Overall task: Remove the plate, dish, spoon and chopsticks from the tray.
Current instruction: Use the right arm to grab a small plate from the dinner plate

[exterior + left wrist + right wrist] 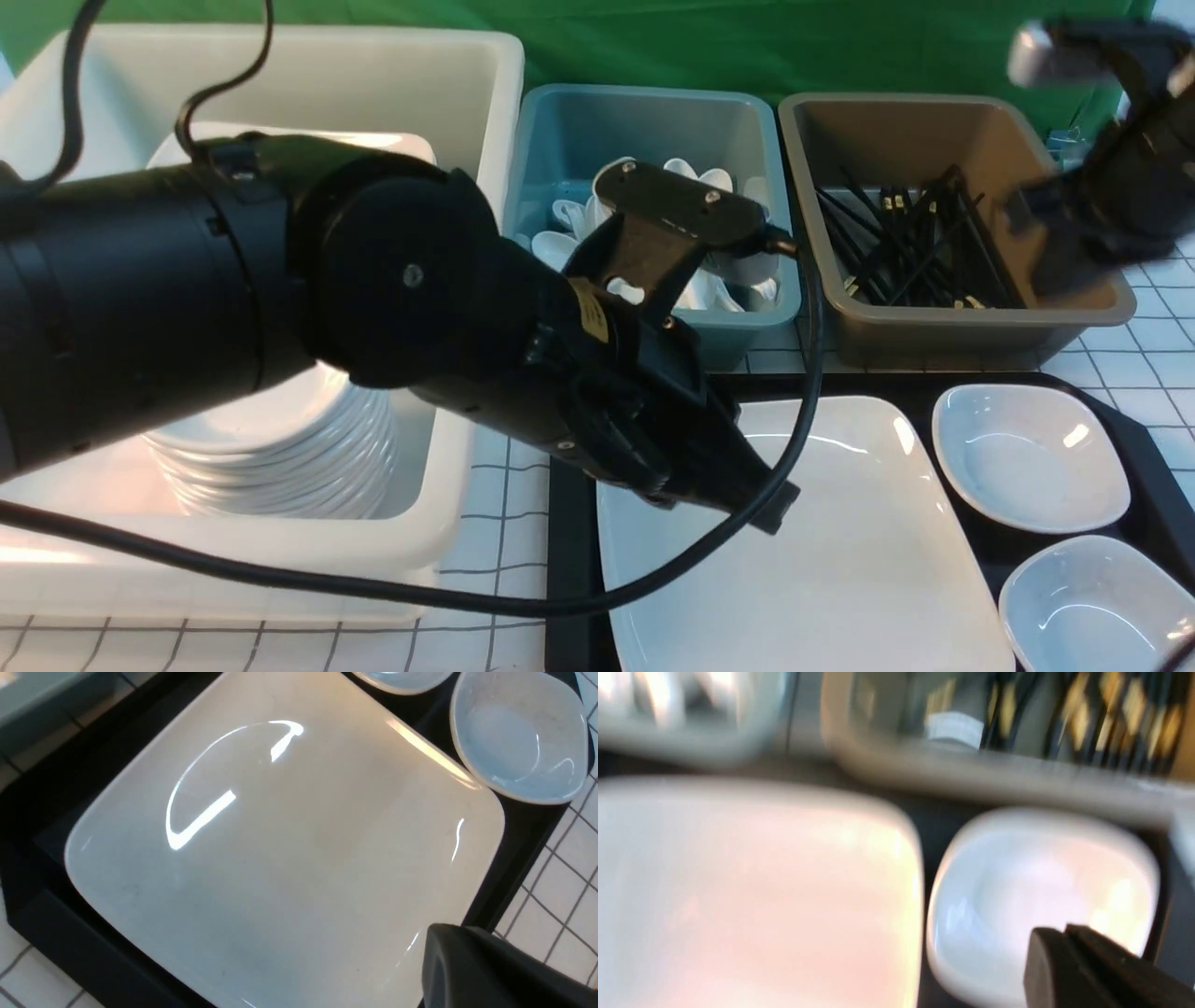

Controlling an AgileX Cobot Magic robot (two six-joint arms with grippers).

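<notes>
The large white plate (822, 560) lies on the black tray (569, 560). Two small white dishes (1027, 457) (1102, 607) sit on the tray to its right. No spoon or chopsticks show on the tray. My left gripper (761, 499) hovers shut and empty over the plate's far left part. In the left wrist view its dark fingers (448, 952) are above the plate (280, 849). My right gripper (1050, 247) is raised and blurred in front of the brown bin, shut and empty. In the right wrist view it (1064, 942) is above a dish (1041, 882).
A white bin (467, 103) at the left holds a stack of white plates. A teal bin (653, 121) behind the tray holds several white spoons. A brown bin (934, 121) holds several black chopsticks. The left arm's cable (803, 401) loops over the plate.
</notes>
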